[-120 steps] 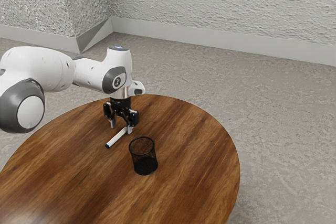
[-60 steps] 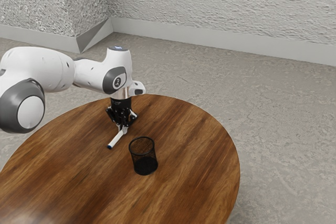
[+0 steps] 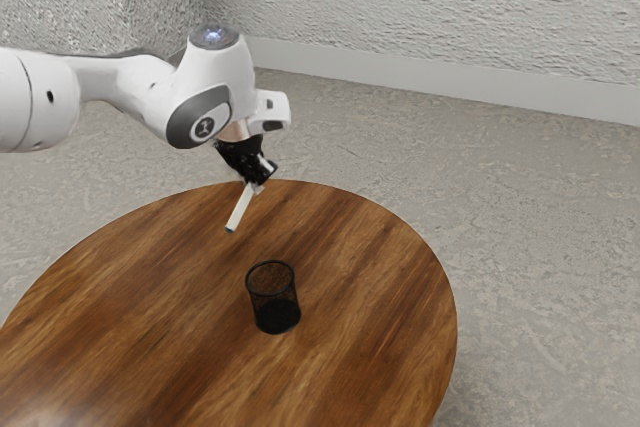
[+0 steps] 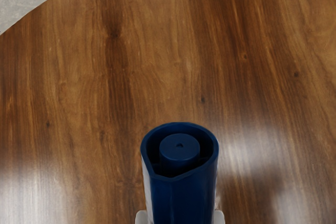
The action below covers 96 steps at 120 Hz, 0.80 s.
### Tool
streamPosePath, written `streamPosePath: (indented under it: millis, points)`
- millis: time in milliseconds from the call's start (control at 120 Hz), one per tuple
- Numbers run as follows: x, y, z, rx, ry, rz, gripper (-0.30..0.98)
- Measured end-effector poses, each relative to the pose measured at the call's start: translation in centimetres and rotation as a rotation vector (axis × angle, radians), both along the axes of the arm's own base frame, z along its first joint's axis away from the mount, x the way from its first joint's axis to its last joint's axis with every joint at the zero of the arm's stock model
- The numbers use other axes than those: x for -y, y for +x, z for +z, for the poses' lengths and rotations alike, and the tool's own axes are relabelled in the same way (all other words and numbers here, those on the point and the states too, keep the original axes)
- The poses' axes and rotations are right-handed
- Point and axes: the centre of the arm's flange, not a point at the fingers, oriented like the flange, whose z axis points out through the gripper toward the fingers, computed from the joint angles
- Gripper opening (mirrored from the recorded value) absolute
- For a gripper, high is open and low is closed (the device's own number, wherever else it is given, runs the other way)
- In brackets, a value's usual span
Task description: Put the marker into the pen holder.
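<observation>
"What's the biggest thing there?"

"A rough, pale wall point(image 3: 420, 7), with the grey floor point(image 3: 540, 217) in front of it. Then the counter point(image 3: 150, 327), round-edged, brown wood with dark streaks."

"And on down from that?"

"The white arm point(image 3: 125, 82) with its dark grey parts. It comes in from the exterior view's left and reaches out over the counter's far side."

"Where's the pen holder point(image 3: 274, 299)?"

"Standing upright on the counter — black mesh, round, open at the top. It's nearer the camera than the marker point(image 3: 241, 209) and a bit toward the exterior view's right."

"Is the pincer point(image 3: 254, 187) wide or narrow?"

"Narrow, closed on the marker. In the wrist view, pale fingertips point(image 4: 142, 217) sit against it from both sides."

"So the marker's off the wood?"

"Yes, held up above the counter and apart from the pen holder. It's tilted, white along the barrel, its dark end lowest."

"What about the other end?"

"Up close it's a blue cap point(image 4: 181, 198) — hollow at the tip, with a small round plug point(image 4: 179, 148) inside."
</observation>
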Motion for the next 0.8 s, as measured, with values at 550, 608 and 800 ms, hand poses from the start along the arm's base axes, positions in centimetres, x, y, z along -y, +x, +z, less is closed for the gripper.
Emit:
streamPosePath:
  millis: [550, 608, 800]
  points:
    - [9.5, -8.2, 0.9, 0.227, -0.151, 0.045, -0.10]
    - [9.6, -8.6, 0.1, 0.217, -0.159, 0.067, -0.10]
    - [9.2, -9.4, -0.7, 0.208, -0.177, 0.135, -0.09]
